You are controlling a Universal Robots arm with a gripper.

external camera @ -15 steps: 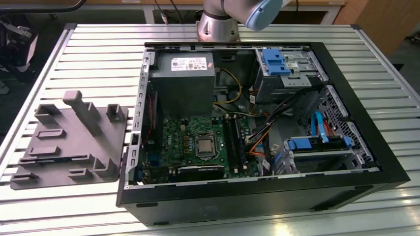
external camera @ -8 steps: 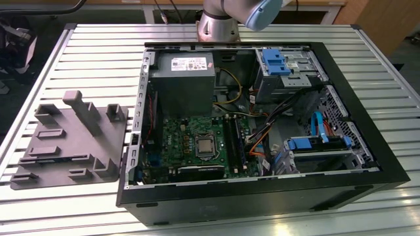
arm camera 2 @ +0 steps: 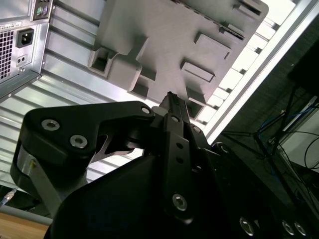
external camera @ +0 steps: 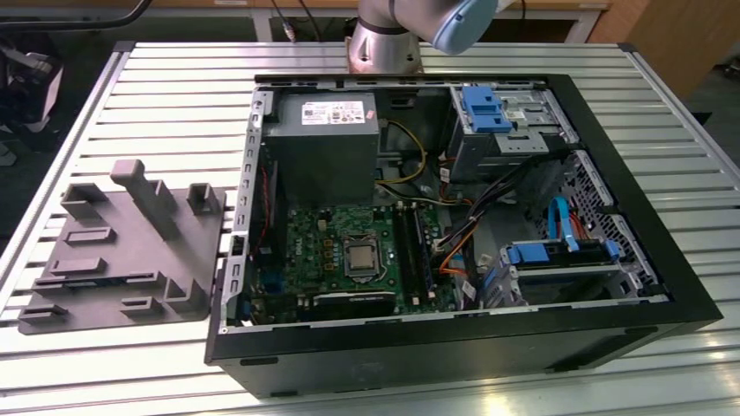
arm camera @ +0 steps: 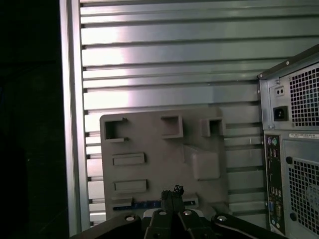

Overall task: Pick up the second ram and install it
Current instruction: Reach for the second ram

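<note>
pincer (arm camera: 174, 190): pressed together, empty, above tray (arm camera: 149, 144)
ram (arm camera: 142, 204): lies in tray slot, near pincer
tray: by tabletop (external camera: 173, 78) edge, exterior view's left of case (external camera: 463, 351)

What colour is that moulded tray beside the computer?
The tray is plain grey, clearest in the exterior view.

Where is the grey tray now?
The grey tray lies on the slatted table, at the exterior view's left, beside the open computer case.
</note>
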